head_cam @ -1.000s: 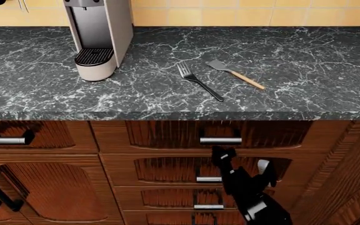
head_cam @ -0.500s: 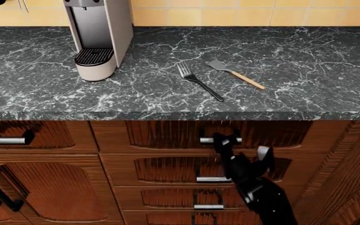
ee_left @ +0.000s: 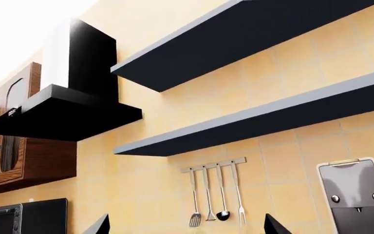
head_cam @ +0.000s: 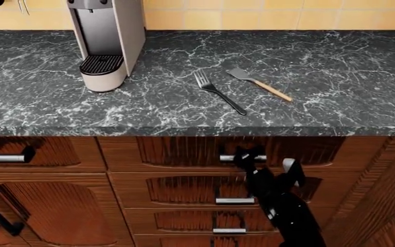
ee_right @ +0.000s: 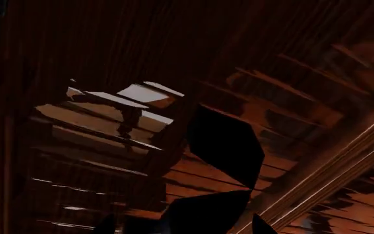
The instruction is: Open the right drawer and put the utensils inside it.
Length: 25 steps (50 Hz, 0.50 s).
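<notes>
Below the tabletop's front edge, right of centre, the right hand (head_cam: 263,163) reaches up to the top drawer (head_cam: 183,151), one dark finger touching its short handle (head_cam: 242,158) and a pale finger apart to the side; the fingers look spread, not clamped on anything. That drawer is shut, its front flush with the drawers beneath it. It should slide stiffly and straight, so the handle's middle is the place to grip, pulling squarely outward. On the tabletop, near the middle, lie a fork (head_cam: 219,92) and just beside it a spatula (head_cam: 259,84), apart and both flat. Both look light, rigid and thin, likely slippery on the marble; the fork's slim shaft and the spatula's wooden handle are the sensible holds. A coffee machine (head_cam: 106,38) stands toward the back left. Whether the left hand is open cannot be told: only two dark tips show.
</notes>
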Motion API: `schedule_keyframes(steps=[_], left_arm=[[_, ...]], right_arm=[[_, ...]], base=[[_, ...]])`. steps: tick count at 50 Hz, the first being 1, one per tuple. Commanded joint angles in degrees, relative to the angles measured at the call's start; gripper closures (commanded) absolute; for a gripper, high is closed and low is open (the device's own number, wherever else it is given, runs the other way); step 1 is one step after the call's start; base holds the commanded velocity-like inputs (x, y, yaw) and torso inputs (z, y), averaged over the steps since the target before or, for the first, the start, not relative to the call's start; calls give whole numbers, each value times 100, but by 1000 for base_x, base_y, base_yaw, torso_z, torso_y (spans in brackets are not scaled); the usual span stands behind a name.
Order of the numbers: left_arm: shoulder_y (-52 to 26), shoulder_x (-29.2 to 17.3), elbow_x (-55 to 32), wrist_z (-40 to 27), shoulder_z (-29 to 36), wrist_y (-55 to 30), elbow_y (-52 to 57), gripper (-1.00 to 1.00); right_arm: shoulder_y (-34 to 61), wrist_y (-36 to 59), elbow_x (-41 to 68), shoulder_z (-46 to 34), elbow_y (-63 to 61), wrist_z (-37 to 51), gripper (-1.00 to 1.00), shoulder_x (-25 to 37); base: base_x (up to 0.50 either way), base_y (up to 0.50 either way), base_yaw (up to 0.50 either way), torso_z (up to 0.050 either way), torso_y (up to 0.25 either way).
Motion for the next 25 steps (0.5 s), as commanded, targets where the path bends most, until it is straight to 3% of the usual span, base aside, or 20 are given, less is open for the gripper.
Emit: schedule_keyframes(steps=[1,6,7,25], left_arm=[[0,-9,199,-58,254,57,0,-100],[0,-5,266,-71,339,88,0,-100],[0,14,264,-55,326,88,0,-100],[0,56,-4,18,46,56,0,-100]], right_arm=[[86,-185,-1428,1076,45,-230,-100,-118],[114,-65,-1625,1195,45,-191,-100,-126],[109,-80,-1664,1206,45,-110,100,-129],[86,-116,-1948,1184,40,-405,100,0]], base=[[219,-8,0,0,0],[57,0,0,0,0],[0,0,0,0,0],[0,0,0,0,0]])
